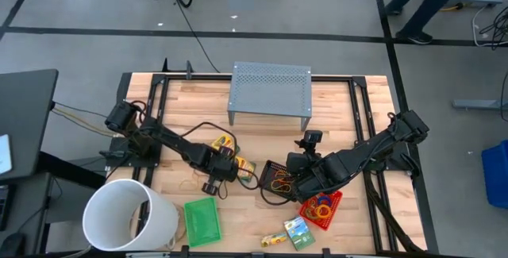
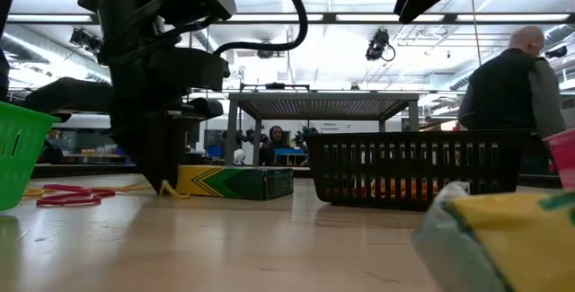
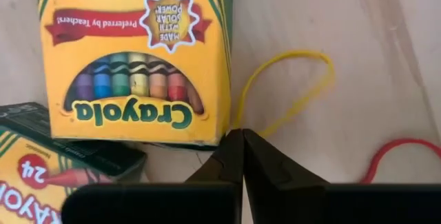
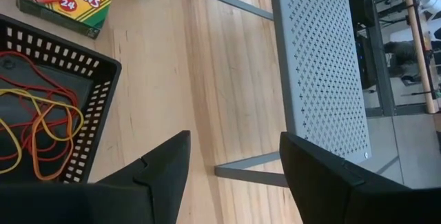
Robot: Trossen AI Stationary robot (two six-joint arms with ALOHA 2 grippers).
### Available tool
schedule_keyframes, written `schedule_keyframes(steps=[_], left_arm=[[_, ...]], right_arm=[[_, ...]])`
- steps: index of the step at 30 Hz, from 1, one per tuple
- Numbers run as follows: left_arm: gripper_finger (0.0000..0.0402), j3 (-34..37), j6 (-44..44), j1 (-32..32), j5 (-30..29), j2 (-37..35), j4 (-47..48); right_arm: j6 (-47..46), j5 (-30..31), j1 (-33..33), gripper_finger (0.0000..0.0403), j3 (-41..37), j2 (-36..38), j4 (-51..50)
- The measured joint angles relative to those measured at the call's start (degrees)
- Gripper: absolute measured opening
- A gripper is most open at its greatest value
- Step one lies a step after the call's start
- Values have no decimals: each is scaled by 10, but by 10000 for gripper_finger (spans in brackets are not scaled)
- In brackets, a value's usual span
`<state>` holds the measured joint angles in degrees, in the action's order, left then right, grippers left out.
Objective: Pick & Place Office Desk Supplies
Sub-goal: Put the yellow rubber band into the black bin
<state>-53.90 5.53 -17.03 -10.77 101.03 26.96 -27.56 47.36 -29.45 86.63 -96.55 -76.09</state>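
Landmark: black mesh plastic tray (image 1: 278,179), mid-table on the pale wooden tabletop (image 1: 349,107).

Left gripper (image 3: 241,138) down at the table surface to the tray's left, beside the yellow-and-green cardboard crayon box (image 3: 138,58); fingertips pressed together at the near end of a thin yellow rubber band (image 3: 289,89) lying flat on the wood; whether the loop is actually pinched cannot be told, probably so, since the tips meet right on its end; low, steep approach presumably needed because a flat band offers nothing to grab from the side. Second crayon box (image 3: 62,165) partly tucked under the first; red rubber band (image 3: 400,151) loose just beyond the yellow one, not touched.

Right gripper (image 4: 234,162) above the tray's right-hand edge, over bare wood between tray and grey perforated metal stand (image 4: 320,65); jaws wide apart, holding nothing; looks like waiting clear of the left arm's path.

Inside the black tray: tangle of red and yellow bands (image 4: 34,127), so tray judged the destination for bands. Red mesh tray (image 1: 321,209) just right of and nearer than the black tray, holding coloured rings; green mesh tray (image 1: 202,220) well to its left, near the big white bucket (image 1: 127,214); a blue-green packet and a small yellow one nearer than the black tray, unsorted.

Judgement: band-sorting step, several supplies yet to be placed.
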Motion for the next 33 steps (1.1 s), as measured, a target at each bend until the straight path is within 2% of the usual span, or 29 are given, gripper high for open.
schedule_keyframes(steps=[12,27,33], left_arm=[[2,-97,-16,-35,-97,-2,138],[1,-215,1,-44,-198,-3,232],[1,-278,42,-44,-214,-3,224]], right_arm=[[0,-5,0,231,0,0,0],[0,-9,0,231,0,0,8],[10,-14,0,231,0,0,42]])
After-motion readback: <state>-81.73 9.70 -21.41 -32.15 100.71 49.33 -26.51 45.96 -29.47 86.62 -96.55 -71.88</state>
